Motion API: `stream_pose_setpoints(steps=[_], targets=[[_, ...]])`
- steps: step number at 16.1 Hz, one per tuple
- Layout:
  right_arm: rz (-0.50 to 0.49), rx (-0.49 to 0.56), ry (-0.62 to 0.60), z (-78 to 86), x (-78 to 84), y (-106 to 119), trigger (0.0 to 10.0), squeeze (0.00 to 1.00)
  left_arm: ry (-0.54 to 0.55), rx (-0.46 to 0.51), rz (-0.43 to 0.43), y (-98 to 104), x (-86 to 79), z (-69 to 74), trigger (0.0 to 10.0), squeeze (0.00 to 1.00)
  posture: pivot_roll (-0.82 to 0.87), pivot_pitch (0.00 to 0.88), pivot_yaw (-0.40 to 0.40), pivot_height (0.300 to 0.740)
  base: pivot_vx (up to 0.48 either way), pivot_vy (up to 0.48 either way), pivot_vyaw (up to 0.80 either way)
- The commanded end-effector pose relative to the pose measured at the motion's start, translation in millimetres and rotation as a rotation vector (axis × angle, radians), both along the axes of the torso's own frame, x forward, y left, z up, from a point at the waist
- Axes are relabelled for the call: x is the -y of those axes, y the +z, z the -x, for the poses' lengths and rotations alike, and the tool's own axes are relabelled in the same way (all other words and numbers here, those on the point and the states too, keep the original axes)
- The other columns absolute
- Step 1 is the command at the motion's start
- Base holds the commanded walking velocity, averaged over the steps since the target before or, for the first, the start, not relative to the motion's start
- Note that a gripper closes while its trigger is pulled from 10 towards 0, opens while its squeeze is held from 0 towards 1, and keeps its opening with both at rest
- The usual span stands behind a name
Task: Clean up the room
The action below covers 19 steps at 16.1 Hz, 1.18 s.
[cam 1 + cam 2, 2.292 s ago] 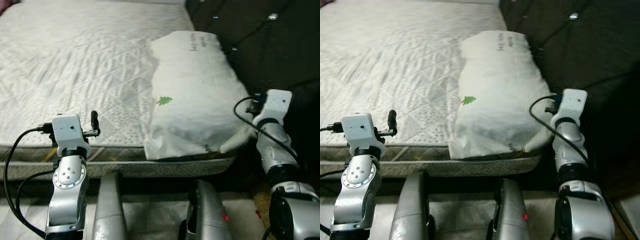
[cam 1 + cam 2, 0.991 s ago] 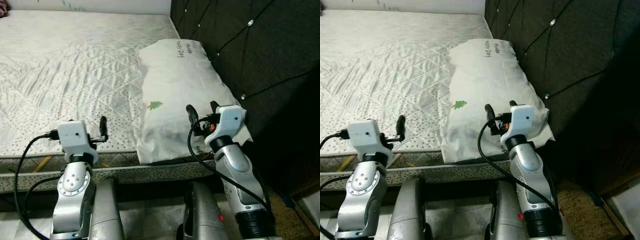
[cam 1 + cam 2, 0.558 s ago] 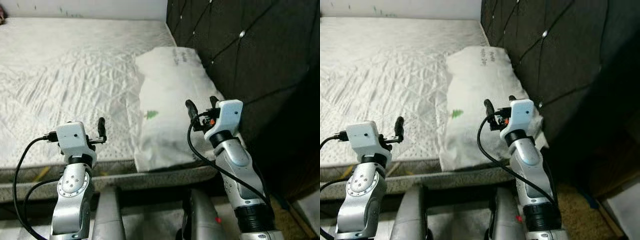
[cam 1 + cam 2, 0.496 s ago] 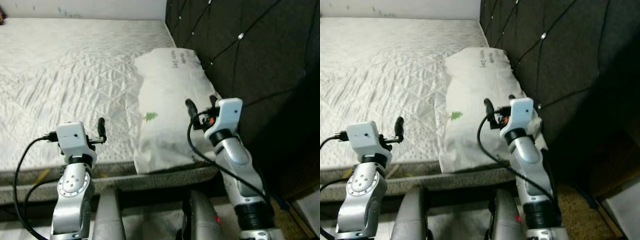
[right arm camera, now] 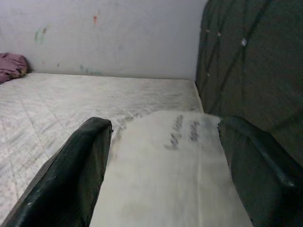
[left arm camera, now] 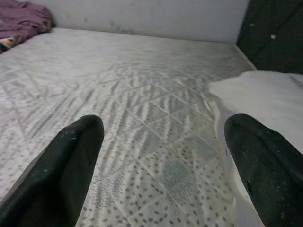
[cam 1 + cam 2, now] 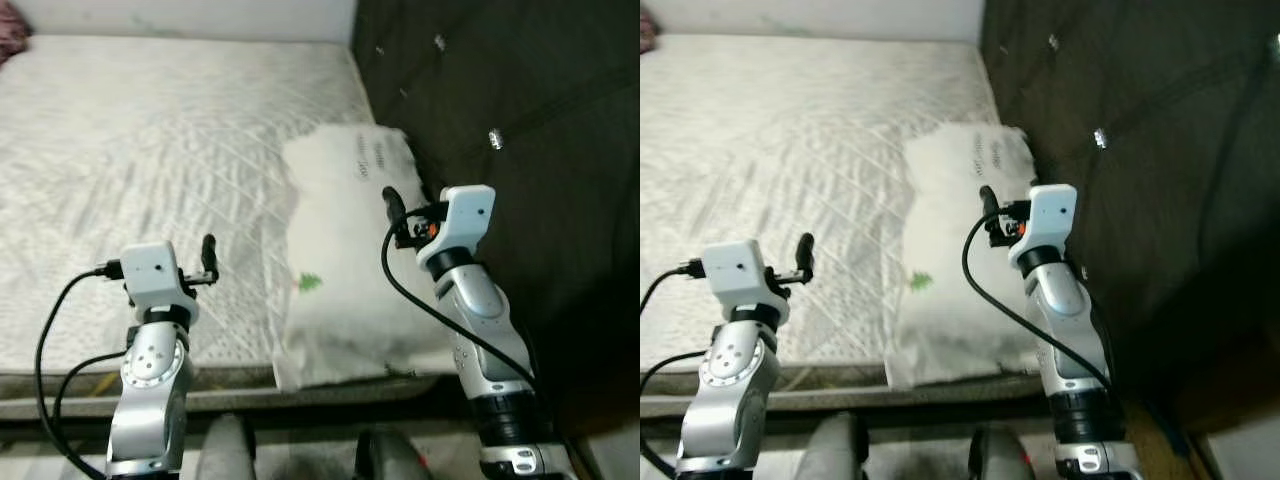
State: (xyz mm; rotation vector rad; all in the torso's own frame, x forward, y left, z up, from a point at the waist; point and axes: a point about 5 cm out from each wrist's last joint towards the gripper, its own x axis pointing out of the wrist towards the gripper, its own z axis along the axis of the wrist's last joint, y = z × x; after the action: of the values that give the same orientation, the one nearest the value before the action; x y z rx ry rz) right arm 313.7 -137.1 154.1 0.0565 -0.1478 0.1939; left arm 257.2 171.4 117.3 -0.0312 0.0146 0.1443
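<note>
The right gripper [image 5: 163,175] hovers above the white pillow [image 7: 355,265] with its two black fingers [image 5: 78,175] spread wide apart and nothing between them; in the right wrist view the pillow's printed lettering runs between the fingertips. In the head views this gripper sits over the middle of the pillow, near the side that lies against the dark tufted headboard [image 7: 510,110], and its silver arm [image 7: 485,340] rises from the lower right. The left gripper [image 6: 163,156] is likewise open and holding nothing, poised over the bare quilted mattress [image 7: 150,150] close to its near edge, with the pillow's edge just beside one of its fingers [image 6: 265,161] in the left wrist view. The two grippers are well apart, the left one over the mattress and the right one over the pillow. The pillow lies lengthwise along the headboard at the right side of the bed, a small green tree mark [image 7: 310,284] printed near its nearer end, which reaches the mattress edge. Beyond the mattress stands a pale wall [image 5: 104,33] with faint coloured marks. At the far left corner of the bed lies a crumpled purple cloth [image 6: 23,21].
</note>
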Motion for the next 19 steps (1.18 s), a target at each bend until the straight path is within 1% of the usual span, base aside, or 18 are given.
stream_pose_setpoints(steps=[1,4,6,11,15,17,18,19], targets=[[-0.001,0.004,-0.006,-0.4,1.6,1,10.0,0.0,-0.013,-0.012,0.008,-2,2.7,-0.4,10.0,0.0,0.07,0.0,-0.047,0.739,0.0,0.0,0.0],[0.003,-0.015,-0.016,-1.0,3.3,-2,10.0,0.0,-0.018,-0.012,0.012,-3,4.5,-1.5,10.0,0.0,0.07,0.0,-0.055,0.74,0.0,0.0,0.0],[0.012,-0.022,-0.01,-1.8,-0.4,-4,10.0,0.0,-0.025,-0.012,0.022,-2,5.1,-3.7,10.0,0.0,0.06,0.0,-0.053,0.74,0.0,0.139,0.0],[0.01,-0.031,-0.018,-6.6,-2.7,-5,10.0,0.0,-0.028,0.005,0.041,1,5.3,-7.6,10.0,0.0,0.06,0.0,-0.057,0.74,0.0,0.48,0.0],[0.024,-0.041,-0.026,-7.0,-1.7,-8,10.0,0.0,-0.031,0.012,0.043,2,5.6,-8.7,10.0,0.0,0.06,0.0,-0.057,0.74,0.0,0.48,0.0],[0.022,-0.042,-0.029,-8.1,-1.7,-8,10.0,0.0,-0.037,0.014,0.036,3,5.9,-9.6,10.0,0.0,0.06,0.0,-0.055,0.74,0.0,0.48,-0.44],[0.006,-0.036,-0.023,-8.0,-2.1,-6,10.0,0.0,-0.042,0.026,0.028,4,6.7,-9.5,10.0,0.0,0.06,0.0,-0.056,0.74,0.0,0.48,0.0],[0.006,-0.027,-0.016,-7.1,-2.8,-5,10.0,0.0,-0.039,0.041,0.044,7,6.7,-8.6,10.0,0.0,0.06,0.0,-0.056,0.74,0.0,0.0,0.0]])
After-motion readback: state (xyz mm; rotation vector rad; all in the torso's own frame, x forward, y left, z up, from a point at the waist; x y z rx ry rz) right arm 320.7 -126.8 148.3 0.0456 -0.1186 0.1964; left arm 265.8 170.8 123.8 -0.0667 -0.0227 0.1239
